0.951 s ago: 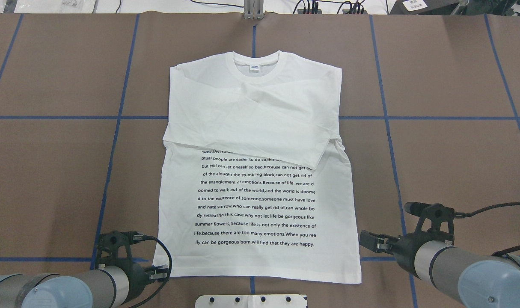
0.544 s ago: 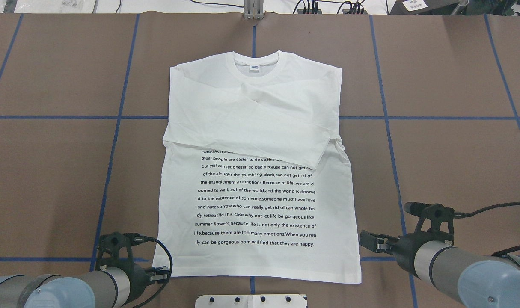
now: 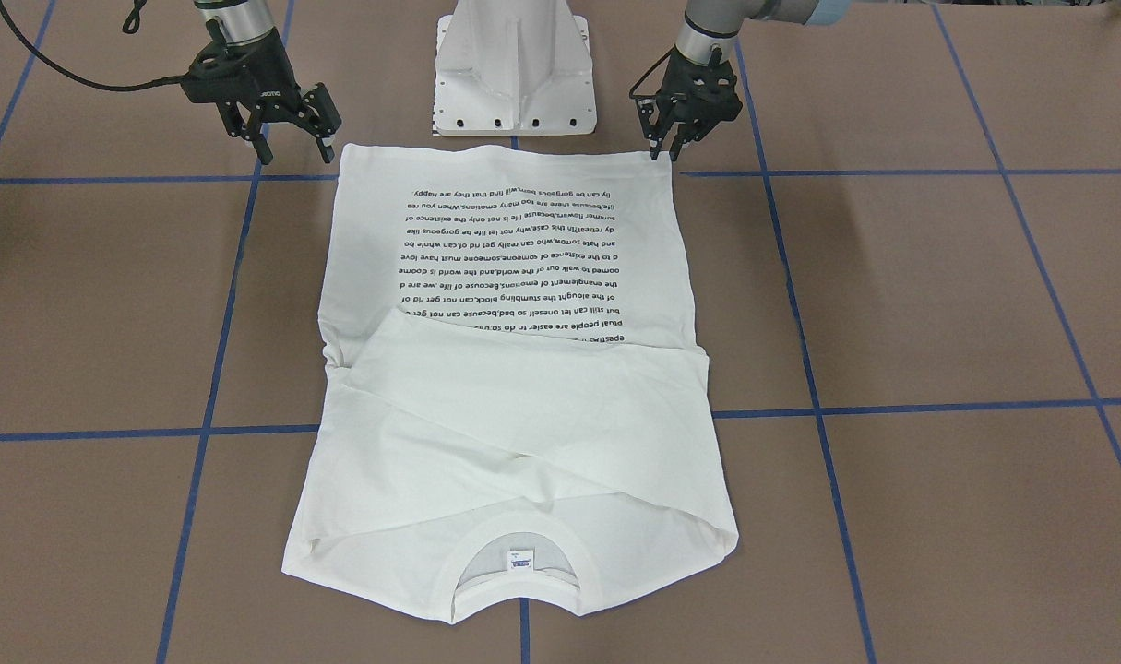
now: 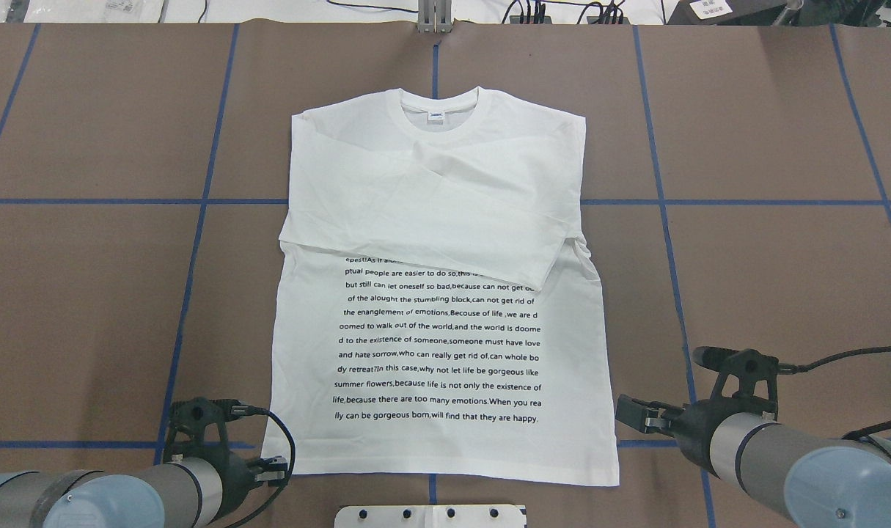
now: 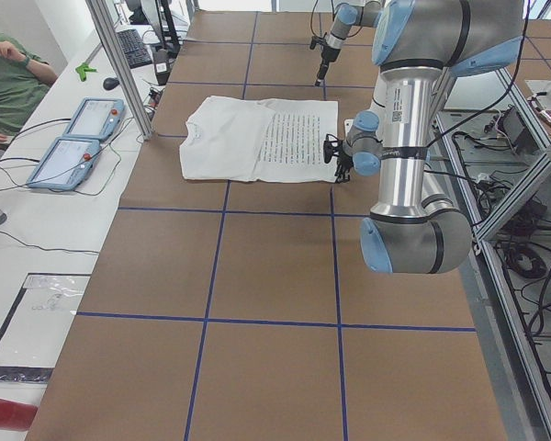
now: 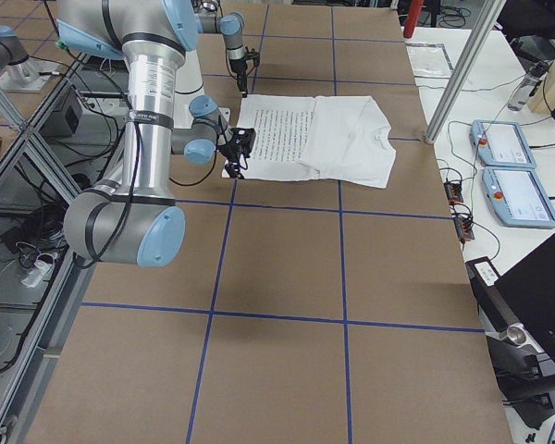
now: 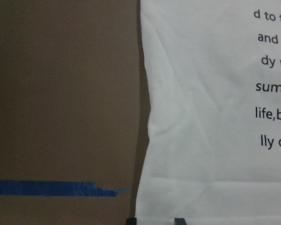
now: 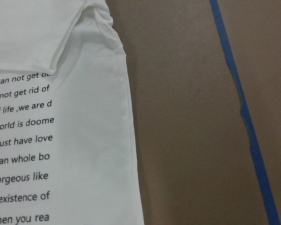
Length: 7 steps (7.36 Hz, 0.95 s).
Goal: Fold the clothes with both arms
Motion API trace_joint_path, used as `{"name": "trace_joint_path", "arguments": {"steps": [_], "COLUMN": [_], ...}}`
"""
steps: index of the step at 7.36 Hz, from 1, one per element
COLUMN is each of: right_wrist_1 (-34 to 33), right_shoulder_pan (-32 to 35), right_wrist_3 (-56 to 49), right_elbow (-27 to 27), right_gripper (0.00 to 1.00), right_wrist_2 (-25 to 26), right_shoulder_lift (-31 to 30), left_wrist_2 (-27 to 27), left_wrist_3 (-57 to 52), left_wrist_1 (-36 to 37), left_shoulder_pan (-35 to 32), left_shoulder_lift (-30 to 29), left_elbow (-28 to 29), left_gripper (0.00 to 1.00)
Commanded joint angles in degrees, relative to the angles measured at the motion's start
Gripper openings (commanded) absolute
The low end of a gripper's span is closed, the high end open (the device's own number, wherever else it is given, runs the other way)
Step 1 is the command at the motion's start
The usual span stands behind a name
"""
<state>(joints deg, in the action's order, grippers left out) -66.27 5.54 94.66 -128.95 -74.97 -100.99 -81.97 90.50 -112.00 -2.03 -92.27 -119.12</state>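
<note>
Overhead exterior view: nearest, at 6 o'clock, the white pedestal base [image 4: 430, 515] is seen at the table's edge. Just beyond it, the left gripper [image 4: 278, 469] is placed at 7 o'clock of the shirt [image 4: 445, 220], at the near corner of the hem. Its fingers [image 7: 178, 221] are parted and nothing is held between them. In the left wrist view the side edge is seen running ahead from beside the left tip, and whether cloth is touched cannot be told. The right gripper [image 4: 631, 413] is held at 4 o'clock of the shirt, just beside its side edge and apart from it, over bare table [image 4: 782, 279]. Its fingers are spread wide and empty.

The shirt is laid flat in the middle of the table, with the hem toward the robot and the neck toward 12 o'clock. On the near half the block of black text [image 4: 438, 345] is exposed. Farther on, the sleeves are folded inward across the chest, and the top lines of the text are covered by the slanting lower folded edge. At the far end the ribbed neckline [image 4: 439, 110] is seen, with the small label [image 4: 435, 116] inside it. The brown table is crossed by blue tape lines [image 4: 768, 202]. Beyond its far edge, two teach pendants [image 6: 509, 143] are laid on a white surface.
</note>
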Motion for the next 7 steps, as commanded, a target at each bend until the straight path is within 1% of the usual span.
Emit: {"name": "trace_joint_path", "arguments": {"steps": [1, 6, 7], "right_wrist_1": [0.0, 0.0, 0.0], "right_shoulder_pan": [0.0, 0.0, 0.0], "right_wrist_3": [0.0, 0.0, 0.0], "right_elbow": [0.0, 0.0, 0.0], "right_gripper": [1.00, 1.00, 1.00], "right_wrist_2": [0.0, 0.4, 0.3], "right_shoulder_lift": [0.0, 0.0, 0.0], "left_wrist_2": [0.0, -0.1, -0.2], "left_wrist_3": [-0.1, -1.0, -1.0], "left_wrist_1": [0.1, 0.3, 0.4], "left_shoulder_pan": [0.1, 0.3, 0.4], "left_shoulder_lift": [0.0, -0.2, -0.4], "left_elbow": [0.3, 0.4, 0.5], "left_gripper": [0.39, 0.38, 0.30]}}
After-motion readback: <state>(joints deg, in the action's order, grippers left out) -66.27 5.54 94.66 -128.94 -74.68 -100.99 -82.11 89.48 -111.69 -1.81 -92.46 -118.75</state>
